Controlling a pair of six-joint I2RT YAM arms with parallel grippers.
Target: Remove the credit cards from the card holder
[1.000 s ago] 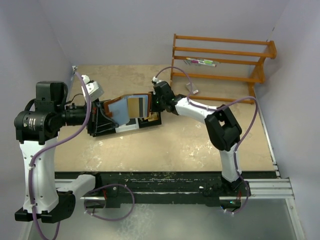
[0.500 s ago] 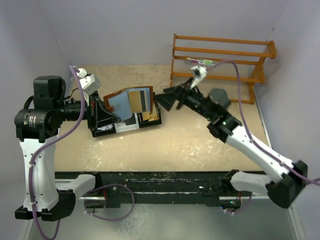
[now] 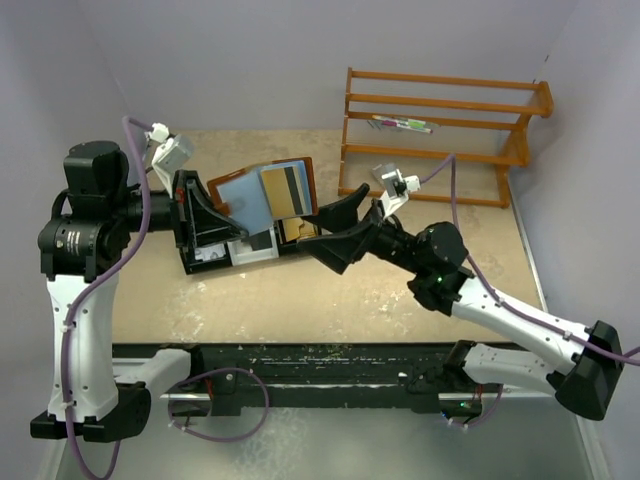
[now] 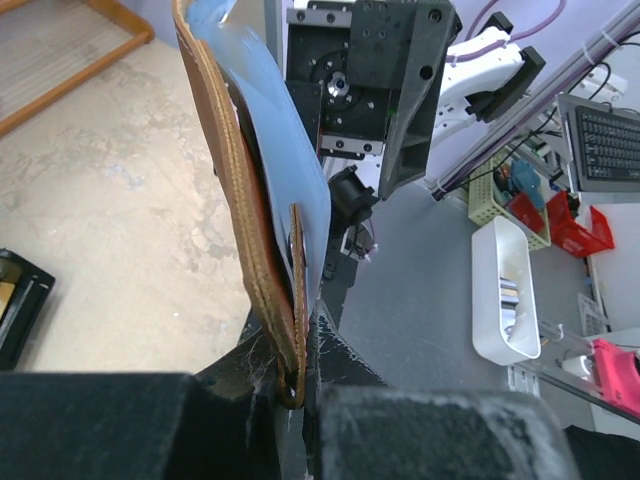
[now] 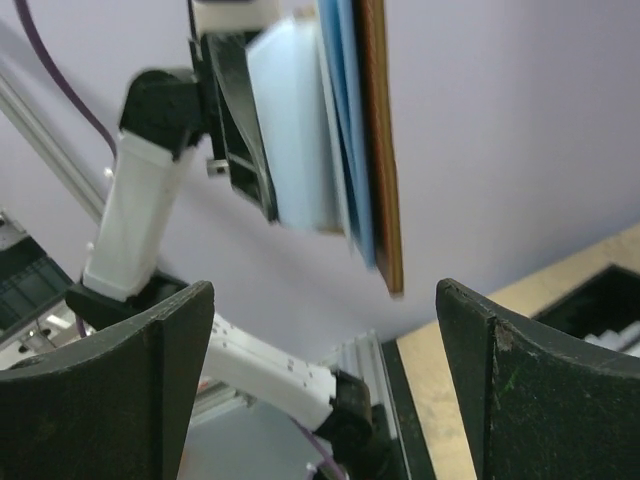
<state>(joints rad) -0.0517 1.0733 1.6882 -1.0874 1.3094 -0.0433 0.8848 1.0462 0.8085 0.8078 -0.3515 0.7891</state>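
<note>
Left claw (image 3: 215,215): jaws together, clamped on the left edge of the card holder (image 3: 262,195); in the left wrist view the brown leather fold (image 4: 235,180) is pinched between the two dark fingers (image 4: 110,425), its light blue lining facing right.

Card holder: brown case, spread open, held up in the air over the black-and-white tray (image 3: 255,250), inner face toward the top camera.

Credit cards: one tan card with a dark stripe (image 3: 282,190) lies against the open blue inner face, at its right half; whether the pale blue area beside it is a card or the lining cannot be told; in the right wrist view the holder hangs edge-on, a pale whitish sheet (image 5: 295,140) on its left, blue layers in the middle, brown leather on the right.

Right claw (image 3: 335,227): jaws wide apart, gripping nothing; just beside the holder's right edge, not touching it; its two dark fingers (image 5: 120,380) frame the holder from below in its own view.

Table (image 3: 350,290): tan surface, carries the tray; orange wooden rack (image 3: 440,130) at the far right corner.
</note>
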